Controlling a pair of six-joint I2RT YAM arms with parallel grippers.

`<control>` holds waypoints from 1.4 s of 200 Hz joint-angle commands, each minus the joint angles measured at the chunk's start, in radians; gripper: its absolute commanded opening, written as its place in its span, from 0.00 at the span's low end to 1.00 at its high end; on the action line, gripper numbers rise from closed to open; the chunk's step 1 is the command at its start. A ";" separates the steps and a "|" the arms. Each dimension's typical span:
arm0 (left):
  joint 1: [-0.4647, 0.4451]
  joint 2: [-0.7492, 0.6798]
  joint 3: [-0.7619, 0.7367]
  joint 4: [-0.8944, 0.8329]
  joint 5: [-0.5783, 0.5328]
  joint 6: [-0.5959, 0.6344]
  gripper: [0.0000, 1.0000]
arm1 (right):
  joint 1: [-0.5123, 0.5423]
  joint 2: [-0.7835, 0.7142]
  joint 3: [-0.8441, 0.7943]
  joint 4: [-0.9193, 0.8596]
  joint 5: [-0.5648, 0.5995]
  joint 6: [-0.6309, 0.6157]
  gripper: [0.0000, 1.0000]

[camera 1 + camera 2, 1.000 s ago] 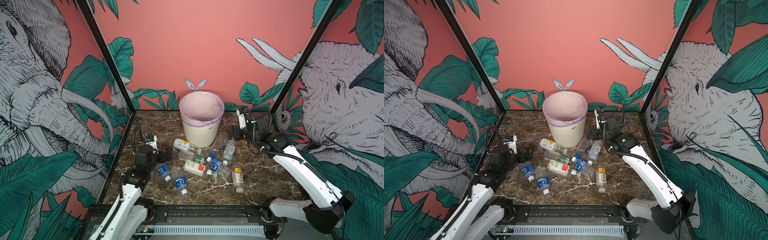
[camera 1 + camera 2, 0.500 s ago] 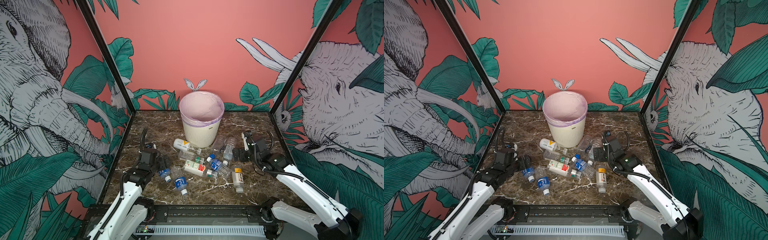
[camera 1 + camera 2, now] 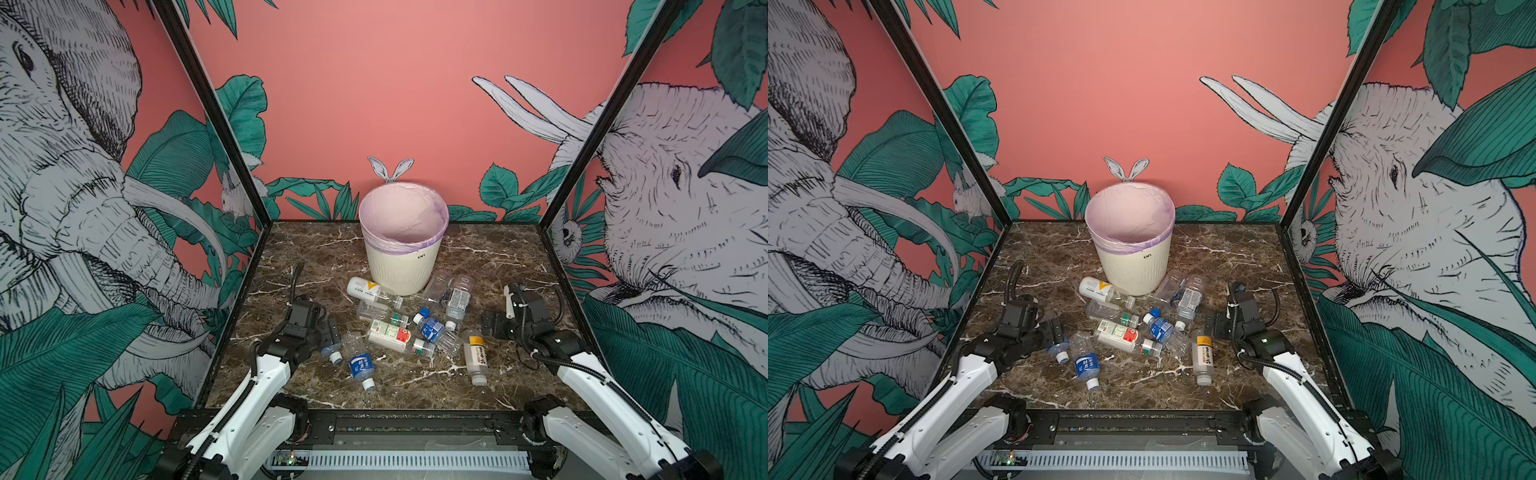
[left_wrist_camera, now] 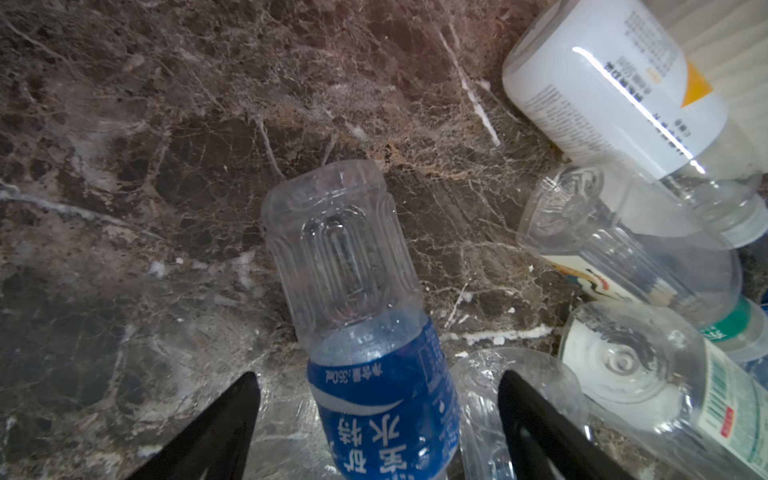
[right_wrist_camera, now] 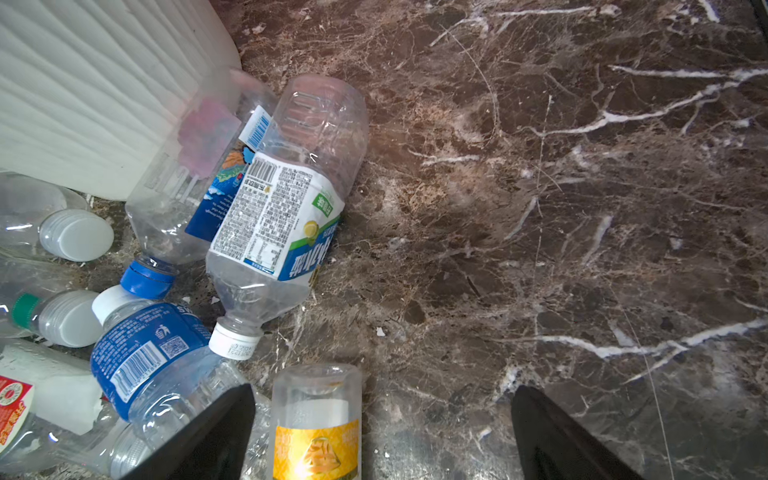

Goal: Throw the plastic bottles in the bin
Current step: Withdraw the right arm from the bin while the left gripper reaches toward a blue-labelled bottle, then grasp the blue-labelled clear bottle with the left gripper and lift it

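- Plastic bottles [image 3: 430, 328] strewn on their sides over the dark marble tabletop [image 3: 498, 257], in a loose heap at the lower middle of both top views, just below the bin.
- Bin [image 3: 401, 266] upright at the centre of the frame, near the back wall, lilac liner folded over its rim.
- White bottle with a yellow mark [image 3: 363, 288] lying against the bin's foot at lower left; two clear bottles [image 3: 457, 297] side by side at its lower right, one touching the ribbed wall in the right wrist view.
- Left gripper [image 3: 328, 334] down low at the left edge of the heap, jaws spread wide around a blue-label bottle [image 3: 330, 349], not clamped on it.
- In the left wrist view, black fingers [image 4: 224, 424] on either side of that bottle [image 4: 374, 395]: bare marble showing beside one, a second clear bottle crowding the other.
- Right gripper [image 3: 492, 324] low at the right edge of the heap, jaws gaping wide, nothing held.
- Yellow-black label bottle [image 3: 473, 353] lying lengthwise below that gripper, base just between the jaws; close beside one finger [image 5: 208, 436], well apart from the other.
- Red-green label bottle [image 3: 388, 334] at the heap's centre, another blue-label bottle [image 3: 360, 365] lowest on the left, white cap toward the bottom of the frame.
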 commanded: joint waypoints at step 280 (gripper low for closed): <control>-0.002 0.235 -0.020 0.160 -0.035 -0.005 0.72 | -0.031 -0.062 -0.143 0.154 -0.042 0.039 0.98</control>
